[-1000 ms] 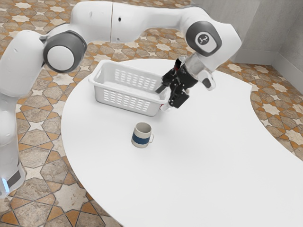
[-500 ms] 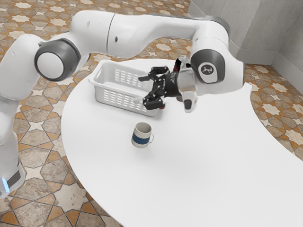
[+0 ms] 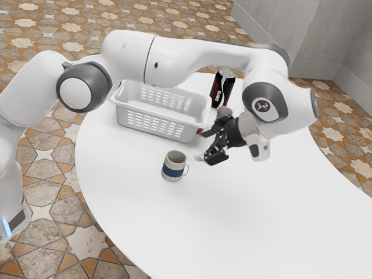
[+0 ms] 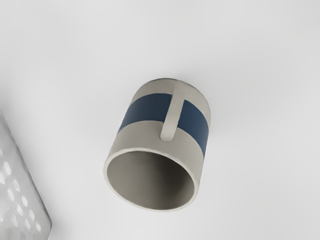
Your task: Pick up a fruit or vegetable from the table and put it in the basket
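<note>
Since half a second ago the gripper (image 3: 201, 146) has been swinging away from the basket (image 3: 123, 116), toward the exterior view's right and the table's (image 3: 261, 221) near side, uncovering the black bottle (image 3: 220, 93); basket and mug (image 3: 174, 168) have been staying put.

From where I'm standing, going left to right, the basket is sitting inside the table's far-left curve, its long axis running from that edge toward the middle. The mug is standing upright nearer the table's left edge. A small red thing (image 3: 200, 131), likely the fruit or vegetable wanted, is peeking out just beside the basket's right end; I can't make out its shape. The gripper is hanging with its fingers spread, grasping nothing. Behind it a beige thing (image 3: 224, 111) is showing, with the bottle rising toward the far edge.

What's mattering is direction: the red thing is lying on the gripper's basket side, farther from the near edge, while the wrist view is taking in the mug. I'd judge the next move as needing a shift back toward that basket corner, minding the wall.
</note>
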Robot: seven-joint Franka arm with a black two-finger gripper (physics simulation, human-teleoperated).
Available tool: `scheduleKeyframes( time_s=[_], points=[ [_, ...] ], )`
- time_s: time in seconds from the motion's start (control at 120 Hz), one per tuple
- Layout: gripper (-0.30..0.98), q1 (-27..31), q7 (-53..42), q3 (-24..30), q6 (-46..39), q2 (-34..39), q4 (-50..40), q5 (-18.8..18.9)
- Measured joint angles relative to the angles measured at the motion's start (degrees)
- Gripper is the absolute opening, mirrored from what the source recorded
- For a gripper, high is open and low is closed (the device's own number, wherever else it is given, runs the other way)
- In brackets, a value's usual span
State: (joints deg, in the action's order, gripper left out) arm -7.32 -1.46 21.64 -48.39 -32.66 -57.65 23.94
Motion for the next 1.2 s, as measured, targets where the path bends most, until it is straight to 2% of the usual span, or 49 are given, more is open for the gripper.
scheduleKeyframes(
  time_s=[0.142,0.333,0.567,1.2],
  points=[
    [0.69,1.1,-4.1,-0.5,-7.1,-1.1,-0.4,7.9],
    [0.69,5.8,-9.5,-0.6,-12.7,-3.8,-0.5,12.1],
    [0.69,6.7,-14.7,-0.6,-15.6,-4.9,-0.6,13.1],
    [0.69,2.3,-21.9,0.1,-16.3,-4.5,-0.6,12.0]
  ],
)
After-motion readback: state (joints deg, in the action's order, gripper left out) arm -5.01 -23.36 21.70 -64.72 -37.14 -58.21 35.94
